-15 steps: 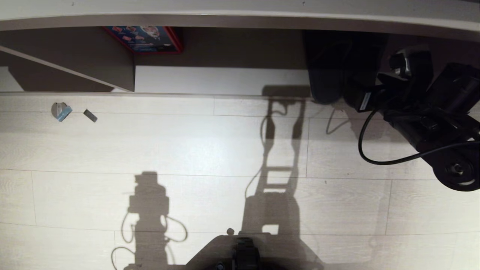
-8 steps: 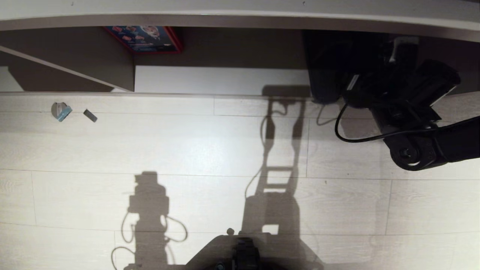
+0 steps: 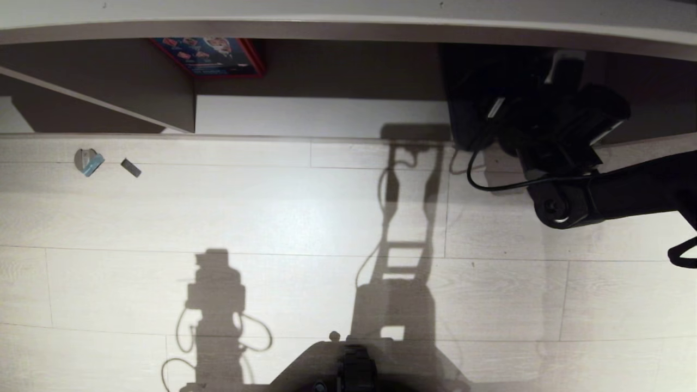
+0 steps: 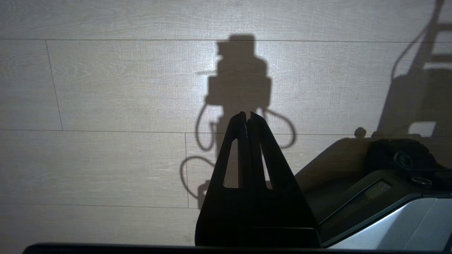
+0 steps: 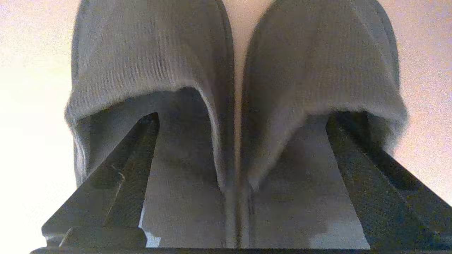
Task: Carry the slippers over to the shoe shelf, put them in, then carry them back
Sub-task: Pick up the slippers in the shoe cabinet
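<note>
1. Scene, head view: pale plank floor [image 3: 272, 218] in front of the shoe shelf [image 3: 321, 115], a low open bay w/ pale bottom board and an upright divider panel [image 3: 179, 109]. A red-edged box [image 3: 209, 54] stands at the back of the bay.
2. Task objects: the slippers [image 5: 233, 81], dark blue-grey fabric, sit side by side, toes pointing into the bay, at the bay's right end; in head view they read only as a dark mass.
3. Right gripper [image 5: 240, 116]: reaches into the bay from the right. Wrist view shows its jaws spread wide, one finger [image 5: 120, 169] inside each slipper's open back. Not pinching the fabric; whether the fingers press outward on the inner walls can't be told.
4. Left gripper [image 4: 247, 118]: parked low over bare floor beside the robot base, fingertips together, holding nothing.
5. Step in hand (judgement): slippers look set down in the shelf, w/ the right jaws released, i.e. end of the "put in" phase or start of the retrieval.
6. Next move (judgement): if retrieving, the jaws need a firm hold on both slippers at once, then a level pull straight out past the shelf's front edge. Risk: one slipper slides off its finger.
</note>
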Tool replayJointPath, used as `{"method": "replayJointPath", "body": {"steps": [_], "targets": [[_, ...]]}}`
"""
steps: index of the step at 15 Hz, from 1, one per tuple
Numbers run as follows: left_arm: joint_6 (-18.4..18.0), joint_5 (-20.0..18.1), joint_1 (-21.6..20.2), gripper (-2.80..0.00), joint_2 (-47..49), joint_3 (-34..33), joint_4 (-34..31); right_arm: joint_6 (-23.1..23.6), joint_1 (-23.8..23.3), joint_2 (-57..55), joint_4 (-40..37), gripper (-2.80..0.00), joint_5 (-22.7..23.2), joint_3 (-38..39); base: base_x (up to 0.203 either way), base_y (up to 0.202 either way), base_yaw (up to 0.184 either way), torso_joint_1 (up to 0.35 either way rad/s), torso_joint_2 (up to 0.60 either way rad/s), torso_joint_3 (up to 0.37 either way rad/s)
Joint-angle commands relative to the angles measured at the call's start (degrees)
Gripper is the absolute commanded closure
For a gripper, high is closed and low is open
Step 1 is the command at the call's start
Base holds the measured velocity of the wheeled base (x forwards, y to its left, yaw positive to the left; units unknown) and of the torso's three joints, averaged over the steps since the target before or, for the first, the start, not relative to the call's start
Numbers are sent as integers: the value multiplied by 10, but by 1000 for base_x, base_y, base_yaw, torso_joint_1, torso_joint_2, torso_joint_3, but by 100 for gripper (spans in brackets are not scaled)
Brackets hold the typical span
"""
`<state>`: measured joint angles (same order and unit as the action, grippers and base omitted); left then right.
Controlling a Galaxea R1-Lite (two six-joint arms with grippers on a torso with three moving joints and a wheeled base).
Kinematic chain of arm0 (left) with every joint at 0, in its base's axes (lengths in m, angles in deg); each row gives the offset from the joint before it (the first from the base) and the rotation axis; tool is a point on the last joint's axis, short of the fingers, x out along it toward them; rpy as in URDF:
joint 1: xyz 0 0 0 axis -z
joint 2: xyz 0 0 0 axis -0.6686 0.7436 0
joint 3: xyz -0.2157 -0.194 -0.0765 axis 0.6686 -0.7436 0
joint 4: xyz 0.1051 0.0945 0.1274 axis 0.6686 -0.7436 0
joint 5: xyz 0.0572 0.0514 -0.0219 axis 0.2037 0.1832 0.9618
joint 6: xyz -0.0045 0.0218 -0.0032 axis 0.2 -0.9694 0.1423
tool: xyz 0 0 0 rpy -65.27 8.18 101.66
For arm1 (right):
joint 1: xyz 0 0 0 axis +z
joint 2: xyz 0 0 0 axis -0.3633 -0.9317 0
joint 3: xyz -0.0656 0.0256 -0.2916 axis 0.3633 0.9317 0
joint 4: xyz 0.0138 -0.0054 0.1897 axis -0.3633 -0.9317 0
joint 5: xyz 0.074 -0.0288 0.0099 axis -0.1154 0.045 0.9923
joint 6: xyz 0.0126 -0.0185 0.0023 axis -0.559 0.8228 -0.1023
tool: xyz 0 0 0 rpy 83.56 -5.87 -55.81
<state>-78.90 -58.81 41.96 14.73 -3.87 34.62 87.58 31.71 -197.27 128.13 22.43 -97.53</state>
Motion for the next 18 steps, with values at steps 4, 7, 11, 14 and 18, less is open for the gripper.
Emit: {"method": "replayJointPath", "body": {"steps": [4,7,11,14,18], "targets": [[0,0,0,0,0,0,0,0,0,-51,1,-280,3,-81,0,0,0,0,0,0],[0,0,0,0,0,0,0,0,0,-71,0,-280,11,-125,0,0,0,0,0,0],[0,0,0,0,0,0,0,0,0,-95,0,0,17,-172,0,0,0,0,0,0],[0,0,0,0,0,0,-1,-1,-1,-97,1,0,31,-178,0,0,0,0,0,0],[0,1,0,0,0,0,0,-7,-1,-85,1,0,36,-175,0,0,0,0,0,0]]}}
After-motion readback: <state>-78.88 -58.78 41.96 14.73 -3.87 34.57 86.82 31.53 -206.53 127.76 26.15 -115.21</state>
